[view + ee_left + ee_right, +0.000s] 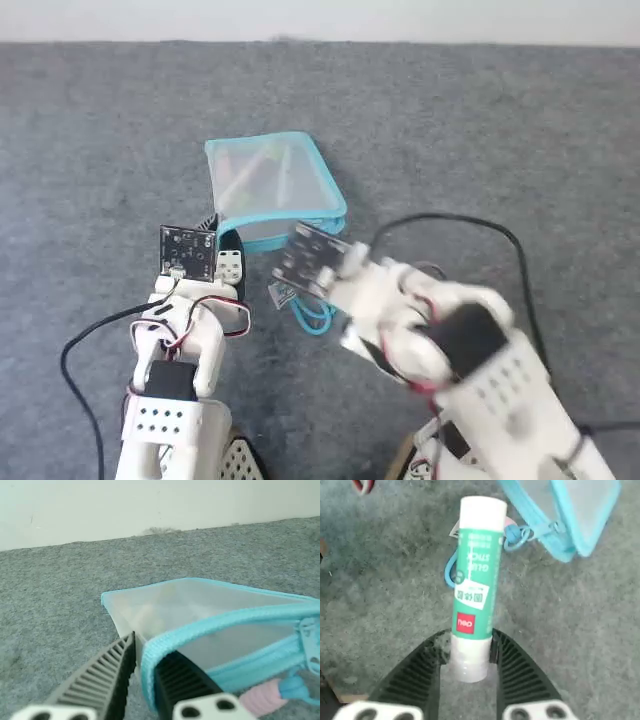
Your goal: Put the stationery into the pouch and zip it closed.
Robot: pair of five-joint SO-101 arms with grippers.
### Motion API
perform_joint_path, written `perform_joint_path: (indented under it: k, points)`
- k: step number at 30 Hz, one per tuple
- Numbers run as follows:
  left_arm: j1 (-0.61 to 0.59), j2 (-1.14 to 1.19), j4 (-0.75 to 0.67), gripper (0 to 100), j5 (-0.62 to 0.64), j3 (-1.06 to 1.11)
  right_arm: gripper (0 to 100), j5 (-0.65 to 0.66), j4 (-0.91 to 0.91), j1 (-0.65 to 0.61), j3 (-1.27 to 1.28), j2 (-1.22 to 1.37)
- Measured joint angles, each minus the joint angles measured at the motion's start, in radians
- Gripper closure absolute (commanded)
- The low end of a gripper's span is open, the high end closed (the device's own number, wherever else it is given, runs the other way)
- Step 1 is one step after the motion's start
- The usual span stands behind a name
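left gripper: clamped on the pouch at its blue zipper rim near one corner, one finger on each side. the rim stands up between the fingers. the pouch sits on the grey mat, about mid-table, just ahead of both my arms. its walls are translucent and there's coloured stationery inside, can't tell which items. the zipper slider is along the edge facing my arms. a blue cord loop and a pink piece trail off it onto the mat.

right gripper: grasping a glue stick by one end, fingers tight on both sides. the stick has a green label, and its white far end points away from my wrist. in the wrist view it crosses over the cord loop. the far end is near the pouch's zipper side, outside the pouch. can't tell how far the zipper is open.
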Motion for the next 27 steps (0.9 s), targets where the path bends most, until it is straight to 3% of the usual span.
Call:
perform_joint_path:
  k: [6,13,21,27]
  points:
    - [0.0,0.0,0.0,99,0.0,0.0,99.1,-0.005,0.0,0.0,-0.184,0.264]
    - [0.0,0.0,0.0,99,0.0,0.0,99.1,-0.115,0.014,0.0,-0.328,0.529]
    - [0.0,0.0,0.0,99,0.0,0.0,98.4,-0.161,0.123,0.0,-0.554,0.732]
    - [0.0,0.0,0.0,99,0.0,0.0,83.8,-0.221,0.187,0.0,-0.738,0.829]
